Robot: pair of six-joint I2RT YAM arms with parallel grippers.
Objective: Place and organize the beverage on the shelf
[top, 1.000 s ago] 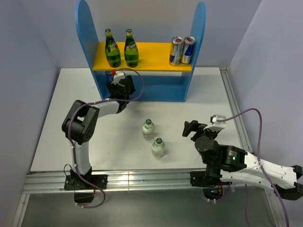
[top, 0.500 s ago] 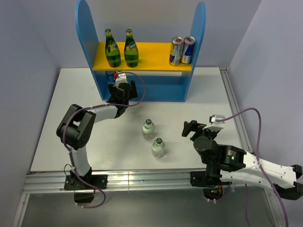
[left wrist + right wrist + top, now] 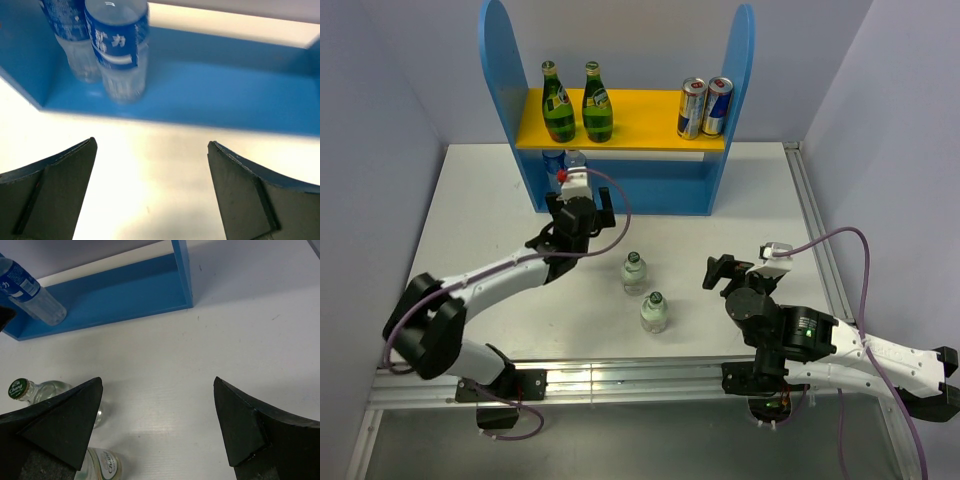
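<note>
the right gripper shows dark fingers wide apart at 7 and 5 o'clock, white table between them. the shelf runs from 9 to 12 o'clock, a water bottle on its blue base at 10. a green-capped glass bottle sits at 8; a second clear bottle at 7 is partly hidden behind a finger.

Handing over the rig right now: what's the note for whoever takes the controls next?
Left pincer: open, empty, facing the shelf lower tier.
Right pincer: open, empty, above the table.
Done: two green bottles and two cans on the yellow board; two water bottles on the blue base, left end.
Left: two clear bottles standing on the table, unshelved.
</note>
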